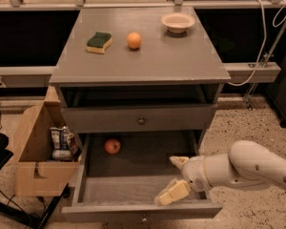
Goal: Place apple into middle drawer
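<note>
The red apple [112, 146] lies on the grey floor of the pulled-out middle drawer [138, 208], at its back left near the rear wall. My gripper [175, 178] hangs over the drawer's right front part, well to the right of the apple and apart from it. Its two pale fingers are spread, with nothing between them. The white arm reaches in from the right edge of the view.
On the cabinet top sit a green and yellow sponge [99, 42], an orange fruit [134, 40] and a pale bowl [178, 22]. The drawer panel with a dark knob [141, 120] is closed above. A cardboard box [38, 154] with packets stands at the left.
</note>
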Available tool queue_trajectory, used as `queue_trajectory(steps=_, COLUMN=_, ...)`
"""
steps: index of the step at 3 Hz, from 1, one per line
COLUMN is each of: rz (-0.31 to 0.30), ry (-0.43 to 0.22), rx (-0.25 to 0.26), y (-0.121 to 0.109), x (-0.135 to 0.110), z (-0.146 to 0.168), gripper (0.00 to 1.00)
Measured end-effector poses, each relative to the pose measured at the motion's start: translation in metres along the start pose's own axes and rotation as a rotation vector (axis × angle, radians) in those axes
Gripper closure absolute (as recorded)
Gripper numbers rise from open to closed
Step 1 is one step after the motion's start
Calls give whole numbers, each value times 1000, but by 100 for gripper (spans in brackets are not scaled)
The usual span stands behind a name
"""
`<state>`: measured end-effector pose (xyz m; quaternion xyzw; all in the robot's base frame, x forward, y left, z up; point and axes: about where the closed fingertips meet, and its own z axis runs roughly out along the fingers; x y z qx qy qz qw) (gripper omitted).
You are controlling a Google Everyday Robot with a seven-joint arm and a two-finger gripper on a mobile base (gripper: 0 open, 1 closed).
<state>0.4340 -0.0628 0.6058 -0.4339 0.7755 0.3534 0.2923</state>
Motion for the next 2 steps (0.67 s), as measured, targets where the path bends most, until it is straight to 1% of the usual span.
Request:
queue_trajectory(steps=1, rz=-2, ry=-12, rx=108, y=33, x=8, z=-47, gripper=0)
queue_trajectory(steps=2, rz=-44, ry=19, rx=368, y=10, x=-1, z=-118, gripper=0)
